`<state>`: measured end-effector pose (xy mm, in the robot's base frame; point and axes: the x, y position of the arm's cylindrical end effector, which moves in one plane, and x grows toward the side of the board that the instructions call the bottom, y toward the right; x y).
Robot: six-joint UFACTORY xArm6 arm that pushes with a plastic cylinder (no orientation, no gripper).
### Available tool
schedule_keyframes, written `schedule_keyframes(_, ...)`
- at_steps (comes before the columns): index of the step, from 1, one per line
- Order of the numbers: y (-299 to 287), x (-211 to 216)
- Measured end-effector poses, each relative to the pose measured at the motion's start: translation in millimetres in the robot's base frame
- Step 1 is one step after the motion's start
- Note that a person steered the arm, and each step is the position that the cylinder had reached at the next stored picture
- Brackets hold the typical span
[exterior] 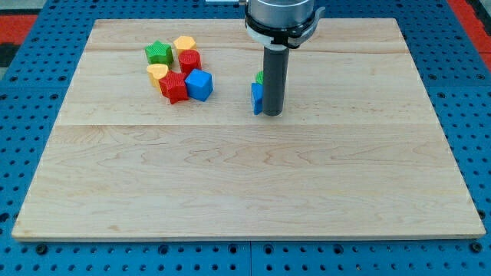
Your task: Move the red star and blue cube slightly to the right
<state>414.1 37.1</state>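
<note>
The surface [245, 176] is pale wood with a fine grain, lying on a blue perforated base [31, 31]. At far left sit a green star [158, 52], a yellow block [184, 44], a red block [190, 60], a yellow heart-like block [157, 73], the red star [174, 87] and the blue cube [199, 84]. The rod is dark grey down to my tip [273, 114]; a blue block [257, 97] and a green block [260, 77] show at its left.

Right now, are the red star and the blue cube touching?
Touching. The camera view shows the red star pressed against the blue cube, with no board visible between them.
</note>
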Motion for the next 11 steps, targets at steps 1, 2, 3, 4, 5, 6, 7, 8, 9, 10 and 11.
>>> schedule_keyframes(1,-15,30)
schedule_keyframes(2,-68,36)
schedule_keyframes(3,-124,19)
schedule_keyframes(4,-163,-7)
schedule_keyframes(5,-184,-33)
schedule_keyframes(6,-184,-44)
schedule_keyframes(7,-177,-45)
schedule_keyframes(8,-168,-45)
schedule_keyframes(9,-165,-45)
schedule_keyframes(10,-154,-45)
schedule_keyframes(11,-139,-45)
